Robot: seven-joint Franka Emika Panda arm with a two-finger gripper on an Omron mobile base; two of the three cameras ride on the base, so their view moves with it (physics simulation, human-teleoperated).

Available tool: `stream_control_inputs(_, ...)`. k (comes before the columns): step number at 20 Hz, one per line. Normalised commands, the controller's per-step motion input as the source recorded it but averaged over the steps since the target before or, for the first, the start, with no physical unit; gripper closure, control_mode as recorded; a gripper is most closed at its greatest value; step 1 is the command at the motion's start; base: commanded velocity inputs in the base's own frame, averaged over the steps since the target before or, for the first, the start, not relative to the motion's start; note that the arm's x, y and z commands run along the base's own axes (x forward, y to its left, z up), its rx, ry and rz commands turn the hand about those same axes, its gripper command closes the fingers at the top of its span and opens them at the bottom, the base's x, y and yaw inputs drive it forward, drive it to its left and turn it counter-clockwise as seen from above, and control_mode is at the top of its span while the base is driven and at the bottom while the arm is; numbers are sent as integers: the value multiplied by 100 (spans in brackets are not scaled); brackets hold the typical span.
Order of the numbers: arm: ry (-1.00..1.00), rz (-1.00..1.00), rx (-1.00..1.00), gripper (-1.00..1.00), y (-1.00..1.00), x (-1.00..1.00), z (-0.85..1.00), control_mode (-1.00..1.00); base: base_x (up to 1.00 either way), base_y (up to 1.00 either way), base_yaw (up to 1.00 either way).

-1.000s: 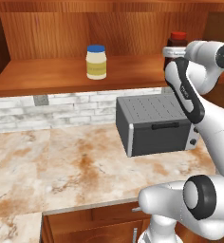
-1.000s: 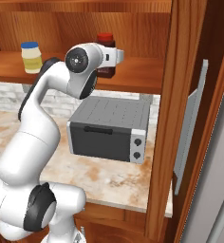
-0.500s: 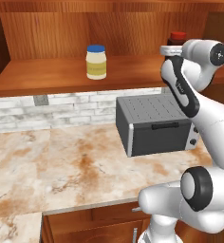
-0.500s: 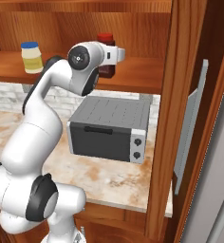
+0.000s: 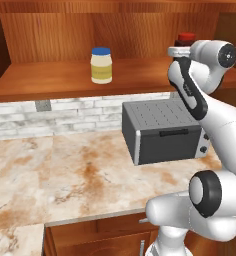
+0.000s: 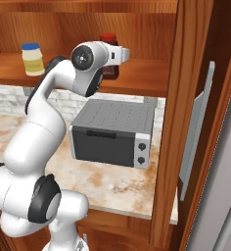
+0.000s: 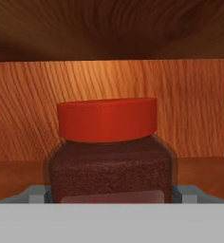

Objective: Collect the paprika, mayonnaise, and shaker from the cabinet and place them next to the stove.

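My claw's fingertips are cut off low in the hand view, so I cannot tell if they stand apart or grip; my own wrist hides most of the paprika [image 7: 107, 156] from both base cameras. One paprika jar stands upright dead ahead of the claw on the cabinet [image 5: 50, 80] shelf, long axis vertical, red lid up. One mayonnaise [image 5: 101, 65] jar, upright, well off to the claw's left.

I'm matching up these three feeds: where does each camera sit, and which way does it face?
Left base view: behind the arm's left, facing the cabinet shelf, mayonnaise and toaster oven; white arm at right.
Right base view: behind its right, same shelf and oven; arm at left.
Hand view: on the hand, facing the paprika close up.
Both base views share the mayonnaise, oven and paprika.
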Motion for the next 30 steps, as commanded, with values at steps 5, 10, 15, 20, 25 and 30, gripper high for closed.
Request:
stream_control_inputs(5,0,0,0,100,0,1,0,-100,0,0,0)
stream_control_inputs(10,-6,0,0,100,0,-4,0,-100,0,0,0)
stream_control_inputs(15,-20,3,6,100,-8,-64,0,-100,0,0,0)
stream_control_inputs(20,-3,3,0,100,15,-93,11,-100,0,0,0)
stream_control_inputs(25,11,0,-4,100,41,-80,38,-100,0,0,0)
stream_control_inputs(30,8,2,-4,100,28,-95,6,-100,0,0,0)
